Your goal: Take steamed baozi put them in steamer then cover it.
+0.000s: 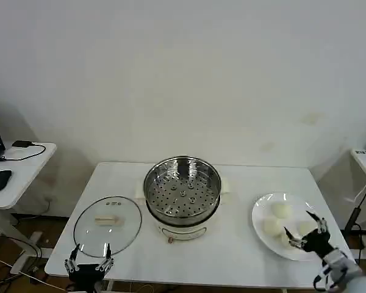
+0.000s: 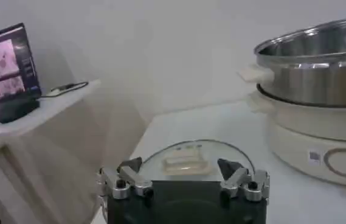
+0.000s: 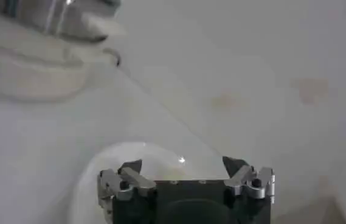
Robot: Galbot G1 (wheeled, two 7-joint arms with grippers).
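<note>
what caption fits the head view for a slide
Open right gripper over plated baozi; steamer empty, cover beside it.

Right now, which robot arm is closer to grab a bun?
The right. Its open right gripper hovers over the flat white plate of round cream-white steamed baozi; the left gripper sits by the round glass cover.

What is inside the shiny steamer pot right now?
Nothing yet. The steamer shows a bare tray full of holes, and what lies beneath that tray is hidden. The buns sit on the white plate, and the glass cover lies flat on the table.
</note>
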